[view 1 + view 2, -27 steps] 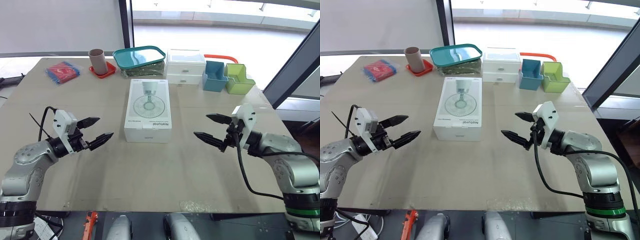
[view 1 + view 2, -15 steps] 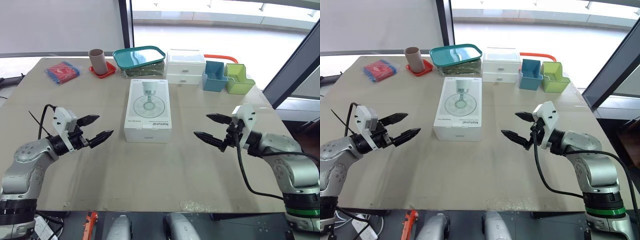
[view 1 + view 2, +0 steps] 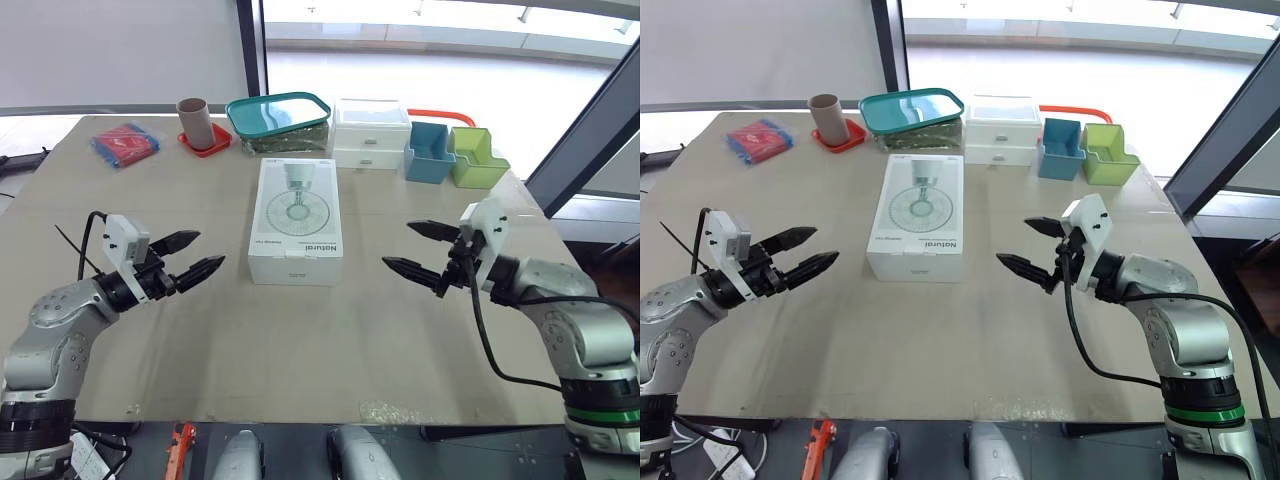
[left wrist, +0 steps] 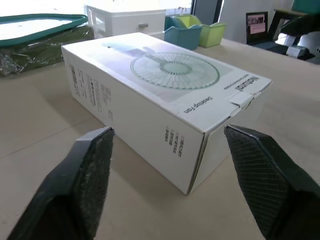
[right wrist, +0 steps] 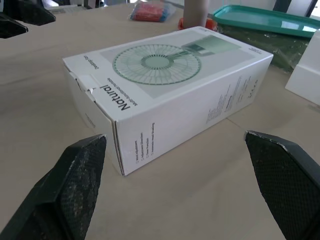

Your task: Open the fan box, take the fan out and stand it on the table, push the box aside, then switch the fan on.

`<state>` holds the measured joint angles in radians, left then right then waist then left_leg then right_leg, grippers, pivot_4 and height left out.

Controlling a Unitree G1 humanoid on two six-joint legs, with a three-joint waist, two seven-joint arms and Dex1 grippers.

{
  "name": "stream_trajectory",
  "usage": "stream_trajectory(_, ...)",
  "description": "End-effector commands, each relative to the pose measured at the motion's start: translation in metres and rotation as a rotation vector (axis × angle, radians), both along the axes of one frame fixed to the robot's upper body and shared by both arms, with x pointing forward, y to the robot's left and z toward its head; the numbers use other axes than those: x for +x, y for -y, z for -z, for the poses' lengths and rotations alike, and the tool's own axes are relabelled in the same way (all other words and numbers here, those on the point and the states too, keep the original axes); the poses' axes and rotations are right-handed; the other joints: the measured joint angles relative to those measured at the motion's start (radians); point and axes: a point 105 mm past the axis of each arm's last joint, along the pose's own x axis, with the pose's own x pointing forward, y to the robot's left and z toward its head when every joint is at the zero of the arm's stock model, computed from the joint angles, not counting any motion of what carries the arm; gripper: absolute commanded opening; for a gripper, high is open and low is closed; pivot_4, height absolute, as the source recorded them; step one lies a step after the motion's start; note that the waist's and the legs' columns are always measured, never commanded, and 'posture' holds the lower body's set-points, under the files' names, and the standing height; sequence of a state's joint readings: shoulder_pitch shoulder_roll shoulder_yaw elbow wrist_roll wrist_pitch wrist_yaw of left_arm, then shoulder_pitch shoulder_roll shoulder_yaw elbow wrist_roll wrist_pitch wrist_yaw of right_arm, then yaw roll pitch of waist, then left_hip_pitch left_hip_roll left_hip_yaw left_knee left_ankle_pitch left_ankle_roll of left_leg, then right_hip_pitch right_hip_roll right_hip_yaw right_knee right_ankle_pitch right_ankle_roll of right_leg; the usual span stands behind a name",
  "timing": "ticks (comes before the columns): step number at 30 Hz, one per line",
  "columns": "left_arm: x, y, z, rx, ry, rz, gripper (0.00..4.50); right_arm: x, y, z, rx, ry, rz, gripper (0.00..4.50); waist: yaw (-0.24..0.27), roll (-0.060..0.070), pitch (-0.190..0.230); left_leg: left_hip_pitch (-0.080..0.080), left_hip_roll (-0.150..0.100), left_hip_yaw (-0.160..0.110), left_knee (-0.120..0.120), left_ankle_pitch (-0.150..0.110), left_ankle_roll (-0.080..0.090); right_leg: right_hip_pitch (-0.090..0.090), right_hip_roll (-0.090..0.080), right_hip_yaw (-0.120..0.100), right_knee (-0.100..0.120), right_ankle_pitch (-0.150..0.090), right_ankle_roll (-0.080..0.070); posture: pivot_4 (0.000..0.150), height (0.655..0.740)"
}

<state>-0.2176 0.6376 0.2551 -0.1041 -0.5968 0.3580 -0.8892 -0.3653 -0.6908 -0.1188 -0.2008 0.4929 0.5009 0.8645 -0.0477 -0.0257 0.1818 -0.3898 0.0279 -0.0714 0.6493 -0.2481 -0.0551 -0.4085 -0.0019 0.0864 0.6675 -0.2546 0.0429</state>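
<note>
Lying closed at table (image 3: 300,340) centre, the fan box (image 3: 296,222) has a teal tray (image 3: 279,113), white drawers (image 3: 372,132) and two bins (image 3: 430,152) beyond it at the far edge. Left gripper (image 3: 210,250) and right gripper (image 3: 398,244) flank it, fingers apart, empty.

The closed white fan box (image 3: 919,218) lies flat at the centre of the counter (image 3: 940,340), printed face up. The left fingers (image 3: 815,263) are spread apart, holding nothing, to the left of the box and clear of it. The right fingers (image 3: 1025,268) are likewise spread and empty, to the right of the box and pointing toward it. Along the far edge stand a red and blue packet (image 3: 758,135), a brown cup (image 3: 826,117) on a red coaster (image 3: 843,141), a teal-lidded container (image 3: 912,108), a white drawer unit (image 3: 1003,128), a blue bin (image 3: 1060,148) and a green bin (image 3: 1110,153).
</note>
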Motion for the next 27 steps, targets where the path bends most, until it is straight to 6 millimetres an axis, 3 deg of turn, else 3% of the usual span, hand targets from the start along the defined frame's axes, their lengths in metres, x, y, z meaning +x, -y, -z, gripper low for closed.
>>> stream_trajectory(1,-0.006,0.000,-0.034,-0.075,0.110,0.049,2.85,-0.002,-0.008,-0.028,0.076,0.079,-0.022,4.50,0.000,0.000,0.000,0.000,0.000,0.000,0.000,0.000,0.000,0.000,0.000,0.000,0.000,0.000,0.000,0.150,0.7400)
stream_trajectory(3,-0.003,0.001,-0.036,-0.069,0.118,0.057,1.91,-0.004,-0.014,-0.034,0.085,0.097,-0.040,4.50,0.001,0.000,0.000,0.000,0.000,-0.001,0.000,0.000,0.000,0.000,0.000,-0.001,0.000,0.000,0.000,0.150,0.7400)
stream_trajectory(4,0.000,0.003,-0.038,-0.064,0.129,0.054,1.58,-0.004,-0.020,-0.038,0.091,0.113,-0.052,3.97,0.001,0.000,0.000,0.000,0.000,0.000,0.000,0.000,0.000,0.000,0.000,0.000,0.000,0.000,0.000,0.150,0.7400)
stream_trajectory(5,0.005,0.007,-0.039,-0.052,0.134,0.068,1.18,-0.005,-0.028,-0.041,0.087,0.130,-0.072,3.77,0.000,0.000,0.000,0.000,0.000,0.000,0.000,0.000,0.000,0.000,0.000,0.000,0.000,0.000,0.000,0.150,0.7400)
stream_trajectory(8,0.012,0.017,-0.037,-0.024,0.130,0.102,0.34,-0.008,-0.042,-0.046,0.086,0.152,-0.107,3.73,0.001,0.000,0.000,0.000,0.000,-0.001,0.000,0.000,0.000,0.000,0.000,-0.001,0.000,0.000,0.000,0.150,0.7400)
stream_trajectory(14,0.049,0.051,-0.031,0.010,0.145,0.160,0.34,-0.013,-0.071,-0.050,0.090,0.183,-0.196,3.73,0.001,0.000,0.000,-0.001,0.000,-0.001,0.002,0.000,0.000,0.000,0.000,-0.001,0.001,0.001,0.000,0.150,0.7400)
stream_trajectory(20,0.071,0.060,-0.016,0.066,0.122,0.132,0.34,-0.016,-0.088,-0.041,0.075,0.177,-0.227,3.73,0.002,0.000,0.000,-0.003,-0.001,-0.004,0.004,0.000,0.000,0.000,0.001,-0.004,0.001,0.001,-0.001,0.150,0.7400)
stream_trajectory(27,0.078,0.065,-0.006,0.120,0.106,0.157,0.34,-0.017,-0.103,-0.034,0.034,0.178,-0.243,3.73,0.001,0.000,0.000,-0.003,0.000,-0.005,0.003,-0.001,0.001,-0.001,0.000,-0.004,0.002,0.001,-0.001,0.150,0.7400)
